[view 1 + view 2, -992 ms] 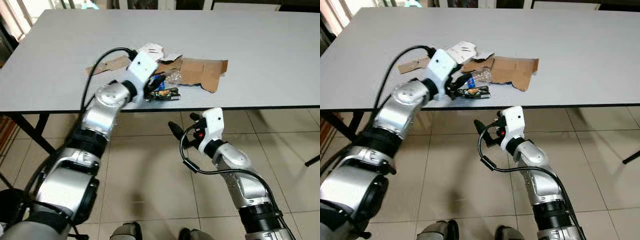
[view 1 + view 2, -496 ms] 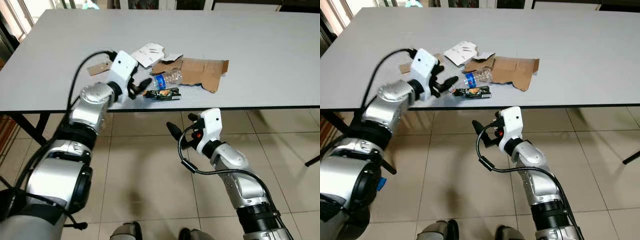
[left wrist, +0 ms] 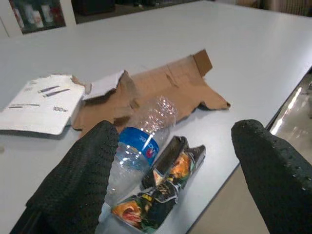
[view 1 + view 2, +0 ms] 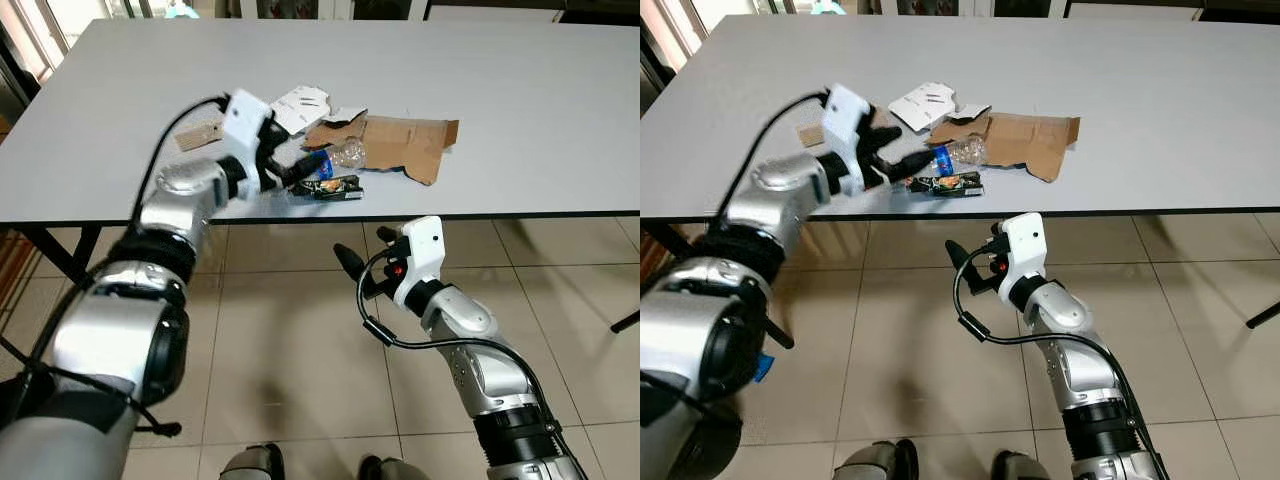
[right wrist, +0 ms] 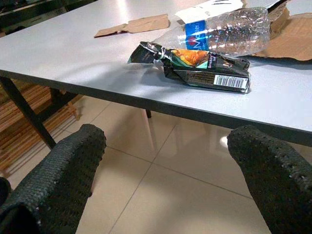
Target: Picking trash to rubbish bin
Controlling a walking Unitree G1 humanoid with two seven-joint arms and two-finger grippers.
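Grey table [image 4: 520, 110], crushed bottle [image 3: 141, 146] beside snack wrapper [image 3: 163, 187], left fingers [image 3: 78, 180] spread

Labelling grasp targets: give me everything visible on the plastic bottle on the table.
The plastic bottle is clear, crumpled and looks empty, with a blue label band around its middle. It lies on its side on the grey table near the front edge. Its far end rests against the torn brown cardboard; the dark snack wrapper lies alongside, touching it. The left gripper, fingers open, hovers just before it without touching.

A crushed clear bottle [image 3: 139, 146] lies touching a dark snack wrapper [image 3: 161, 187] near torn cardboard [image 3: 165, 87].
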